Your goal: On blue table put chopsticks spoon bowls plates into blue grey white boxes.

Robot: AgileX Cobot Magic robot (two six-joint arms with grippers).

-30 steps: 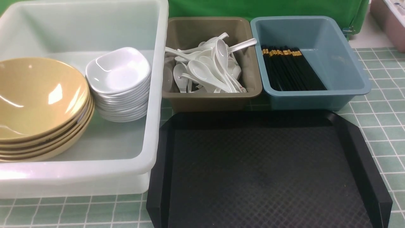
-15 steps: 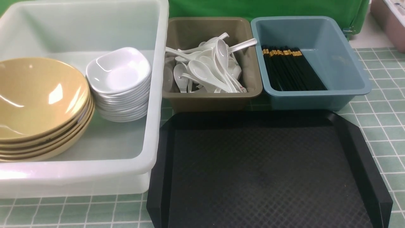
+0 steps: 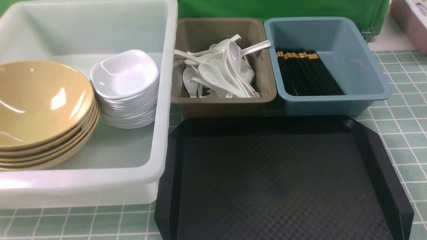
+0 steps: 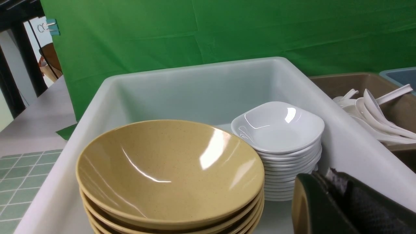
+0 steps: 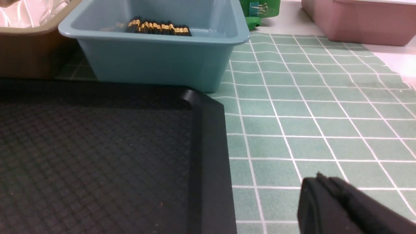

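The white tub holds a stack of tan bowls and a stack of white plates. The grey box holds several white spoons. The blue box holds black chopsticks. Neither gripper shows in the front view. My left gripper is shut and empty near the tub's near corner, beside the plates and the bowls. My right gripper is shut and empty over the blue table, right of the tray.
An empty black textured tray lies in front of the grey and blue boxes. A green cloth hangs behind the boxes. A pink bin stands at the far right, beyond the tiles.
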